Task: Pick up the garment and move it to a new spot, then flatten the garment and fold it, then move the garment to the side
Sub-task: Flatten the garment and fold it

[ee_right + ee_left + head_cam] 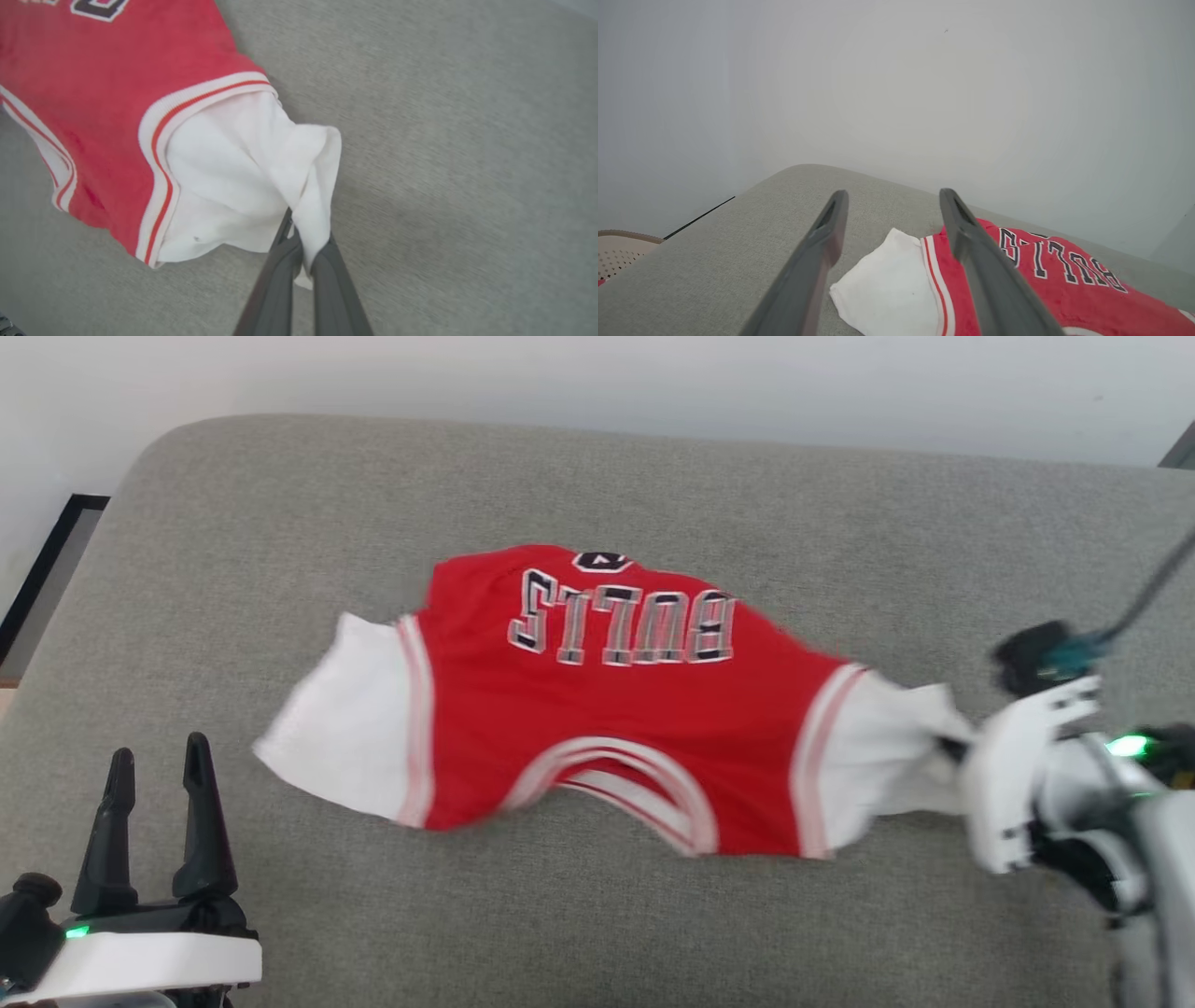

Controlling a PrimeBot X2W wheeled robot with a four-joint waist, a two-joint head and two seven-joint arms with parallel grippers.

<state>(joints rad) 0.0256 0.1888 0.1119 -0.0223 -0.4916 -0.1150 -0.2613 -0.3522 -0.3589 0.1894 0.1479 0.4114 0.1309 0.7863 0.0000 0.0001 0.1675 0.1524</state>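
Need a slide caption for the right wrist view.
Right gripper, jaws shut on the bunched white sleeve of the red garment, over the grey cushion.

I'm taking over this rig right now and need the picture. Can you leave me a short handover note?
Grippers: the left pincer is open, holds nothing and is apart from the garment. The right pincer is shut on the end of one white sleeve.
Garment: unfolded and rumpled on the grey cushion, lettering up, collar toward the robot.
Done: sleeve gripped. I cannot tell whether the move to a new spot is finished.
Left: flatten, fold, then move it to the side.
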